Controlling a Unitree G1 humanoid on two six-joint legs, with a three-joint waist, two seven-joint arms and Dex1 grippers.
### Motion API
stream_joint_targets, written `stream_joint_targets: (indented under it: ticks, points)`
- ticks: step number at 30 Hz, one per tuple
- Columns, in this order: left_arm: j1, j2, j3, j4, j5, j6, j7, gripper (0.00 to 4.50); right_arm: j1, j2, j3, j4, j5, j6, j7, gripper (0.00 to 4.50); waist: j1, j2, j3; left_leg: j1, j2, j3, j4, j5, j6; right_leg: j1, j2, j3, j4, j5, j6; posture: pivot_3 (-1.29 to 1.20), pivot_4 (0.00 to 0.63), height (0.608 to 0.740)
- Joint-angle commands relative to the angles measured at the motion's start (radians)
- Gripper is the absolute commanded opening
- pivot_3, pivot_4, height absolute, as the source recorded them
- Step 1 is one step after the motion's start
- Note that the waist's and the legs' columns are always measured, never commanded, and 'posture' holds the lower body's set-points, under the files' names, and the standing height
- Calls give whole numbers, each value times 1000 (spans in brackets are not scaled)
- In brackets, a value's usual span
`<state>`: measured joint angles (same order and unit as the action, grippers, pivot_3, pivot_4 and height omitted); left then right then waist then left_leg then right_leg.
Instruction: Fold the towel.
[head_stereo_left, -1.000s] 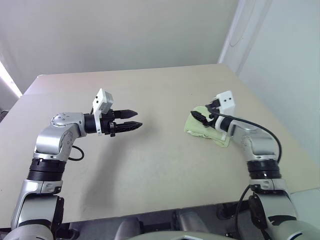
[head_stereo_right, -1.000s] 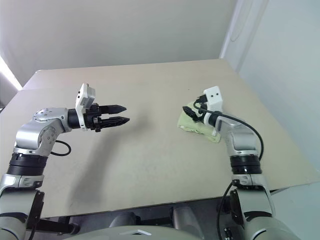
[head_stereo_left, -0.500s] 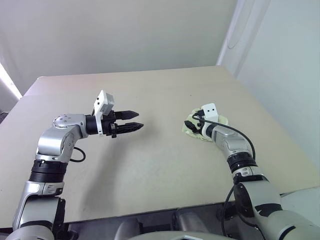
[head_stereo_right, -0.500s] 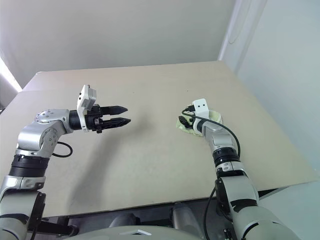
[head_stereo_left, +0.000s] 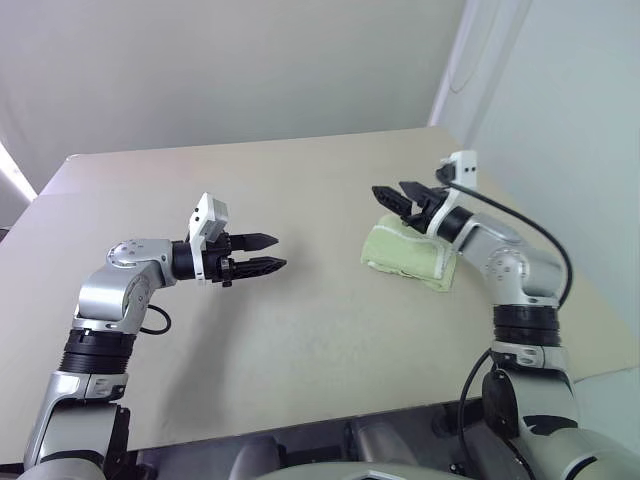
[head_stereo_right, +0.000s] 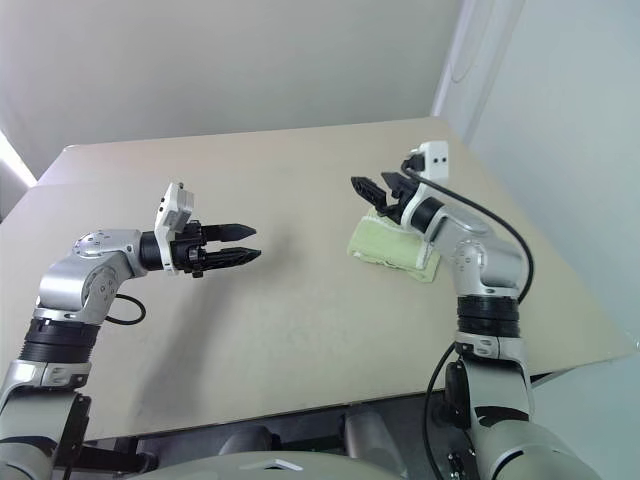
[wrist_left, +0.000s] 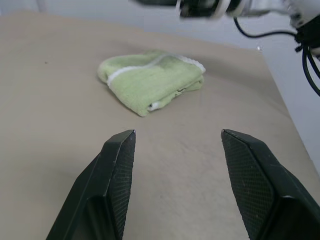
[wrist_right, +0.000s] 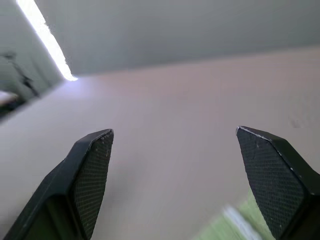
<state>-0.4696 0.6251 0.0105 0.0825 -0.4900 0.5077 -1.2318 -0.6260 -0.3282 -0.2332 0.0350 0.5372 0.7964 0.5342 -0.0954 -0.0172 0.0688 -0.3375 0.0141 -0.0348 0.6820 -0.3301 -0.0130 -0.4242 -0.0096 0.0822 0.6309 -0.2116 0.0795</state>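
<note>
Left gripper (head_stereo_left: 268, 253) hovers above the table (head_stereo_left: 300, 330), fingers moderately apart, holding nothing. Towel (head_stereo_left: 405, 255) lies folded at table right, white edging visible; no legible writing. Right gripper (head_stereo_left: 398, 199) hovers over towel, fingers wide apart, holding nothing

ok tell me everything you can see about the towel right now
The towel is a light yellow-green terry cloth with white stitched edging, folded into a compact, thick bundle whose layered edges show in the left wrist view. It lies flat on the beige table, toward the robot's right. Nothing grips it: the right gripper hangs open just above it, and the left gripper is open, well away.
</note>
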Motion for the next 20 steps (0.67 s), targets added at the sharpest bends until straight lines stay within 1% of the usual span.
stream_joint_targets:
  ticks: [1,4,7,9,13,16,20]
  points:
    - [-30,13,11,16,-2,-26,-17,2883,29,-44,-52,-152,88,76,-8,4100,1,0,0,-1,0,0,0,0,0,-1,0,0,0,0,0,0,0,712]
    - [-53,17,21,50,-6,-29,-24,2883,136,-140,-30,-293,117,119,45,4100,9,0,0,-2,0,0,0,0,0,-2,0,0,-1,0,0,0,0,712]
    - [-80,19,31,98,-1,-44,-29,2883,282,-255,-29,-423,153,132,136,4100,24,0,0,-2,0,1,-1,0,0,-2,-1,0,-2,-1,1,0,0,712]
    - [-89,20,30,124,7,-58,-33,2883,350,-307,-34,-457,165,123,173,4100,25,0,0,-2,0,1,-1,0,0,-2,0,0,-2,-1,1,0,0,712]
    - [-89,23,23,166,26,-93,-43,2883,468,-402,-14,-488,142,97,237,4100,27,-1,0,-1,0,2,0,0,0,-1,0,1,-2,-1,1,0,0,712]
    - [-84,16,19,192,41,-116,-43,2883,509,-425,7,-478,120,65,248,4100,25,-1,0,0,0,2,0,0,0,-1,0,1,-2,-1,1,0,0,712]
    - [-85,12,16,194,45,-116,-43,2883,485,-426,12,-449,107,46,239,4100,26,-1,0,-1,0,2,0,0,0,-1,0,1,-1,-1,1,0,0,712]
